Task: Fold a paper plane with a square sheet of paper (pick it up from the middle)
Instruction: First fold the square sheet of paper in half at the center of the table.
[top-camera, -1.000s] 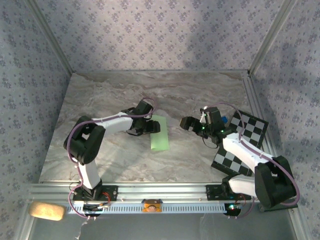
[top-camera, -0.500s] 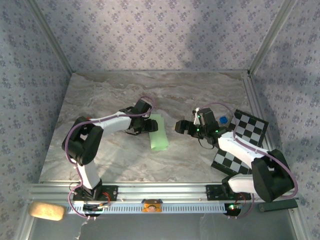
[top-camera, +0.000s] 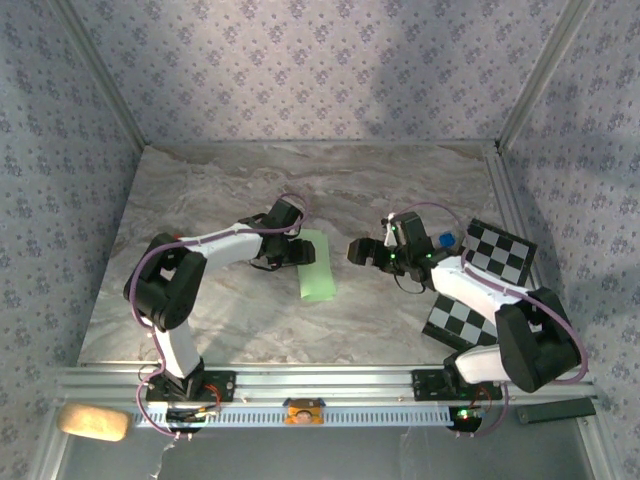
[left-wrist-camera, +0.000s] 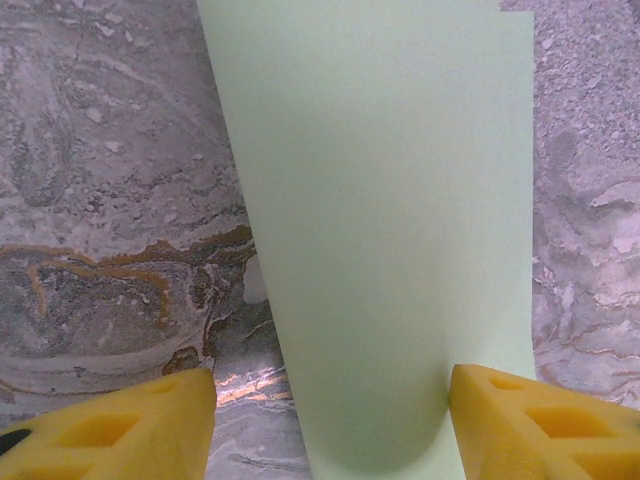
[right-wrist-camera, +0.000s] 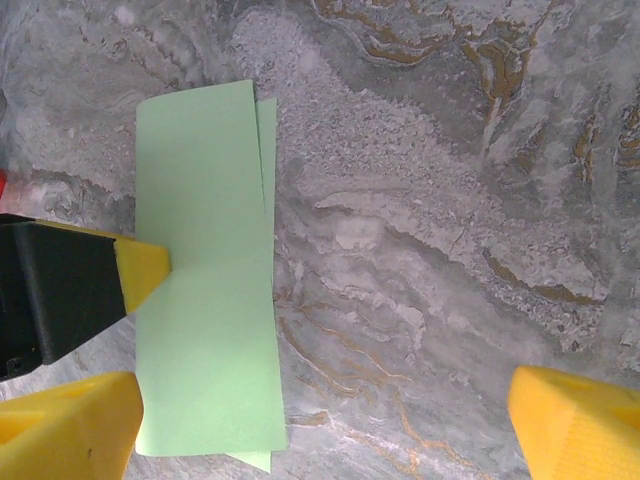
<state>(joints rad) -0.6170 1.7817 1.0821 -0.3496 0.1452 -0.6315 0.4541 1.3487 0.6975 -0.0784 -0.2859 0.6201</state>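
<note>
Marbled tabletop (top-camera: 220, 180): left end effector (left-wrist-camera: 328, 385) straddles the square sheet of paper (left-wrist-camera: 380, 200) half-open; right end effector (right-wrist-camera: 322, 390) gapes empty.

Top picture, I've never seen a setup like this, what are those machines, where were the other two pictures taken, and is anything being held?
Those are two robot arms, a left arm and a right arm, bolted at the near edge of a marble table, seen by a camera above and behind them. Each ends in an end effector: a two-finger pincer with yellow tips. The other two pictures come from cameras on the wrists, looking past those fingers. On the table lie a green sheet of paper, folded over on itself, and, to the right, a black-and-white checkered board. The left end effector is down at the paper, fingers open either side of the fold, apparently not pinching it. The right end effector is open beside the paper, holding nothing.
</note>
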